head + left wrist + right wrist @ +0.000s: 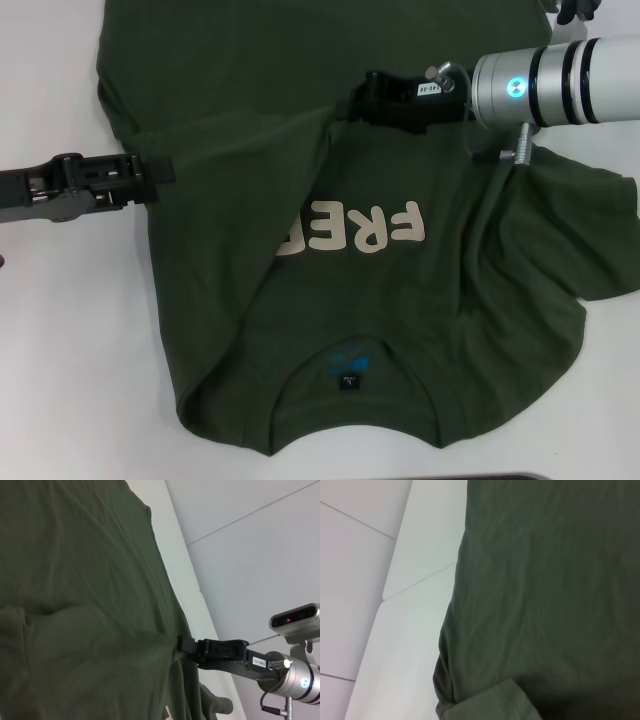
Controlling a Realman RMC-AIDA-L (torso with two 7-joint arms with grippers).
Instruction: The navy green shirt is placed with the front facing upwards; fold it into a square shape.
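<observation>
The navy green shirt (400, 330) lies spread across the white bench (60, 380), collar toward the robot, cream lettering (350, 230) face up and half covered. One side panel is already turned over onto the chest, its edge running on a slant across the letters.

Right claw (362, 100) sits over the middle of the garment, far from the collar, and in the left wrist view it is pinched shut on the tip of that folded flap, cloth bunching into its nose. Left claw (160, 170) reaches in from the robot's left, right at the shirt's side edge; whether it grips fabric or merely hovers, I cannot tell.

This is soft, light cotton: no stiffness at all, it drapes and wrinkles wherever it is dragged, and a lifted corner will sag. It looks grippy on the bench rather than slippery. Best holds, I'd judge, are hems and seams, where the doubled cloth gives the fingers something to bite. The far sleeve (590, 230) still lies out flat, so folding looks well short of square.
</observation>
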